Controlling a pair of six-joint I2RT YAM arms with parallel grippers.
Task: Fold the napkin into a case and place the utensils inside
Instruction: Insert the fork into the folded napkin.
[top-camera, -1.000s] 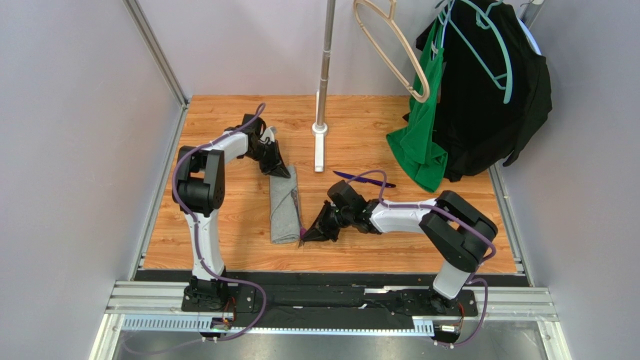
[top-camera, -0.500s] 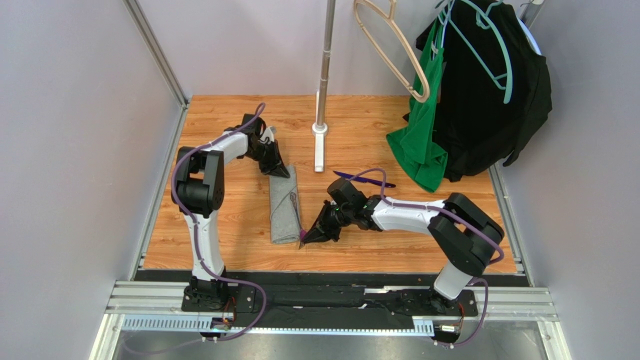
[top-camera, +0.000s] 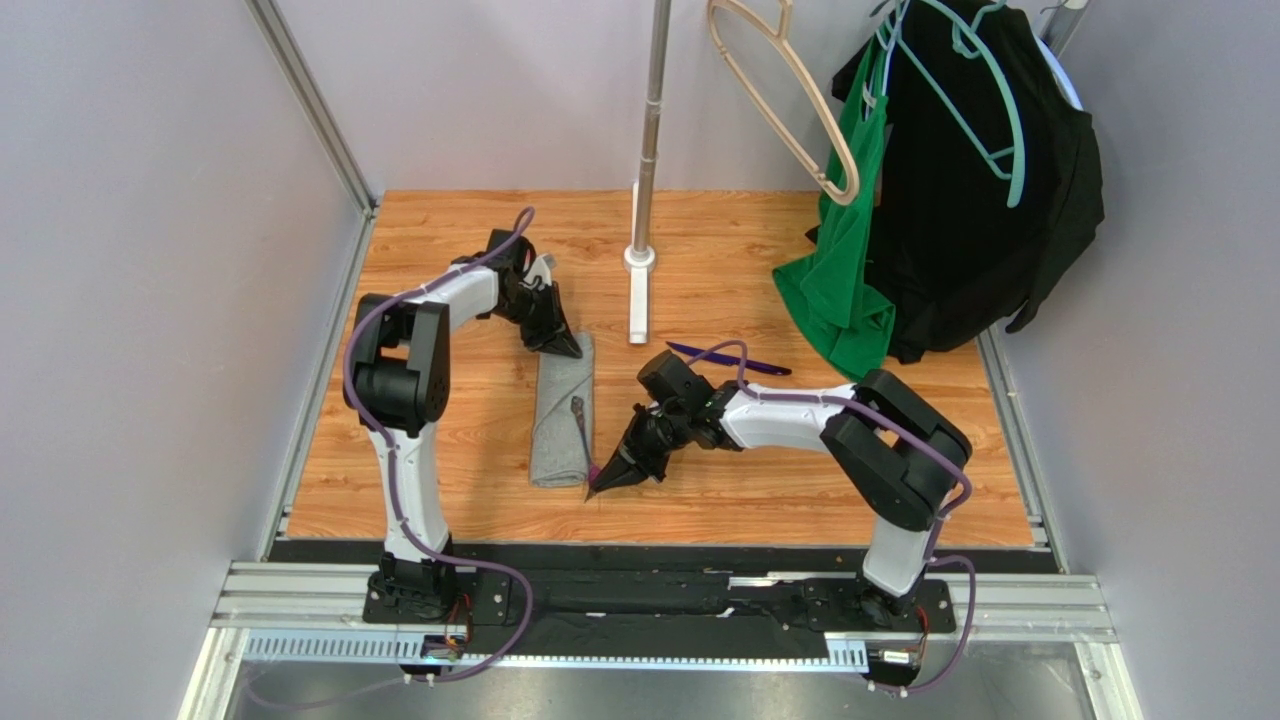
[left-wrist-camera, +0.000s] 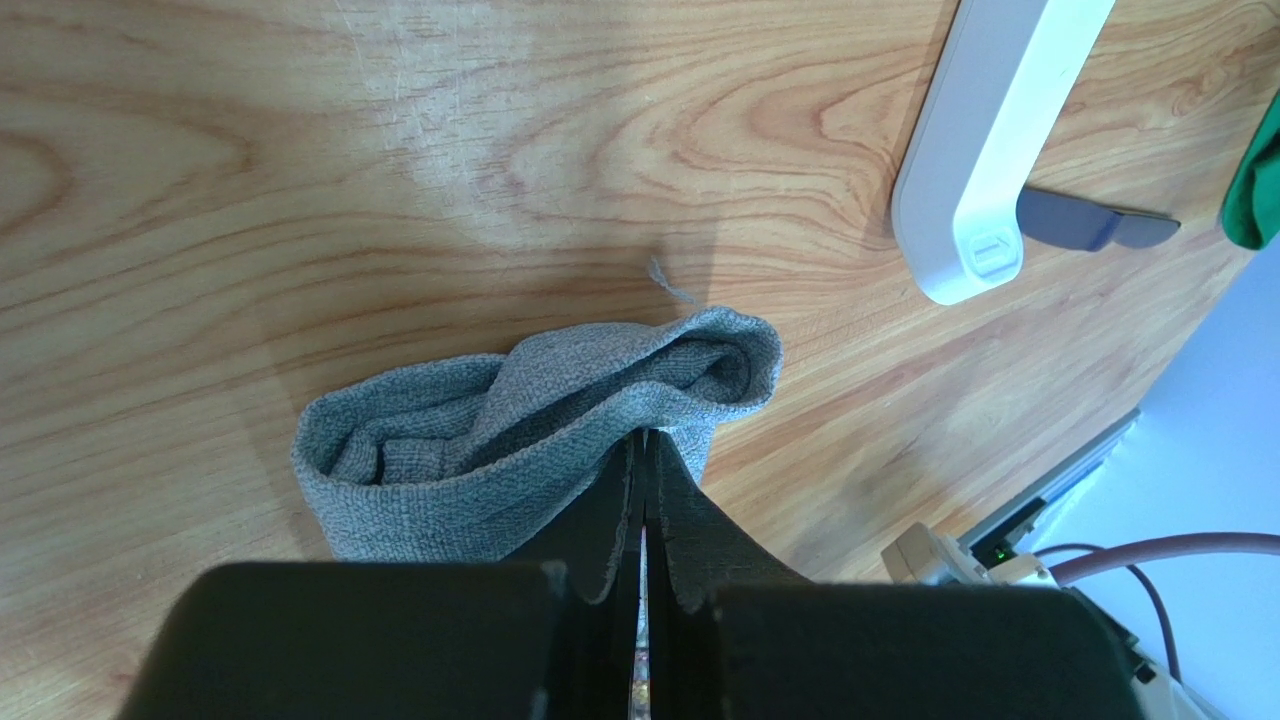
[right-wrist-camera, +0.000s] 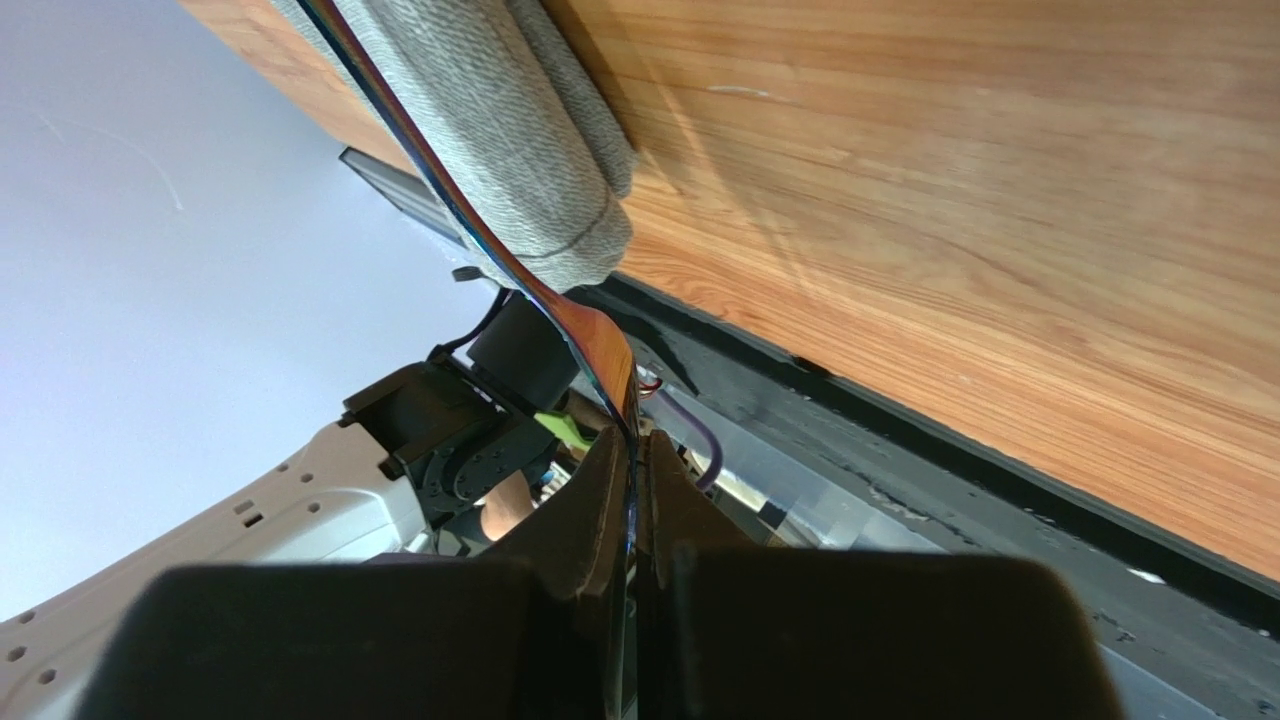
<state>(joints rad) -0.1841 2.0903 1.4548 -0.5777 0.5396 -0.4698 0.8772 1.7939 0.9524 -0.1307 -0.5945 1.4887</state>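
Observation:
The napkin (top-camera: 562, 408) lies as a narrow grey folded case on the wooden table. My left gripper (top-camera: 567, 347) is shut on its far end, pinching the top layer so the end gapes open (left-wrist-camera: 529, 417). My right gripper (top-camera: 597, 483) sits at the case's near end, shut on the head of the fork (top-camera: 580, 435). The fork's shiny shaft (right-wrist-camera: 579, 323) runs along the grey cloth (right-wrist-camera: 496, 120); I cannot tell whether it lies on the cloth or between the layers. The dark purple utensil (top-camera: 730, 360) lies apart, to the right of the stand's foot.
A metal pole (top-camera: 651, 120) rises from a white foot (top-camera: 639, 308) just beyond the case. Green (top-camera: 842, 285) and black (top-camera: 977, 195) garments hang on hangers at the far right. Walls stand at both sides, and a black rail (top-camera: 661, 600) lines the near edge.
My right gripper has swung a little left, toward the case's near end, carrying the fork with it. The left gripper stays clamped on the far end.

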